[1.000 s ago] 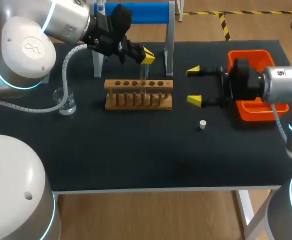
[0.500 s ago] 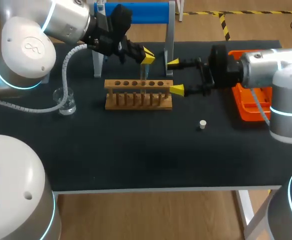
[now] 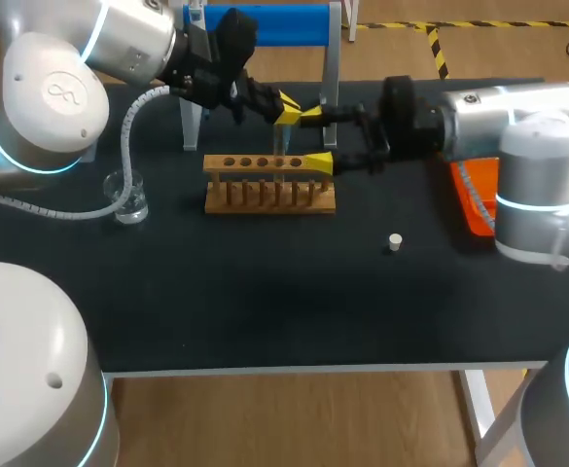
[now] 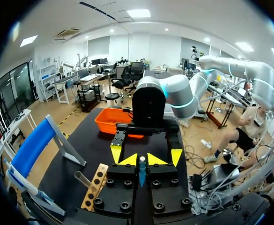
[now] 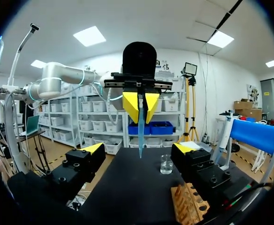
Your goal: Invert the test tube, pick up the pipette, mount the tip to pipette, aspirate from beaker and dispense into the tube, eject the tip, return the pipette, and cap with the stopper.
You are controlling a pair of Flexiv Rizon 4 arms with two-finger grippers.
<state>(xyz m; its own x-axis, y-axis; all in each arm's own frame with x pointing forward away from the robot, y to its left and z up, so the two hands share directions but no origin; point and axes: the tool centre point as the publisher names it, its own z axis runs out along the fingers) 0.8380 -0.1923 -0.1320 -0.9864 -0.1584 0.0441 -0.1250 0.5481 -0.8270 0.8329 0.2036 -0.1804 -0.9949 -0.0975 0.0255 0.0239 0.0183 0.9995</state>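
My left gripper (image 3: 286, 107) hangs over the wooden rack (image 3: 269, 183), shut on a thin blue pipette tip (image 3: 279, 146) that points down toward the rack's holes. In the left wrist view the pipette tip sits pinched between the yellow tips of that gripper (image 4: 142, 160). My right gripper (image 3: 313, 138) comes in level from the right, open, its tips just right of the pipette tip. From the right wrist, the pipette tip hangs just ahead of the right gripper (image 5: 137, 149), between the lines of its spread fingers. A white stopper (image 3: 394, 242) lies on the mat.
A glass beaker (image 3: 128, 199) stands left of the rack. A blue-topped stand (image 3: 255, 24) rises behind the rack. An orange tray (image 3: 479, 199) lies at the right, partly hidden under my right arm. Dark mat stretches in front of the rack.
My right arm has swung left from the orange tray to the left gripper and the pipette tip. The left arm and the pipette tip have kept still.
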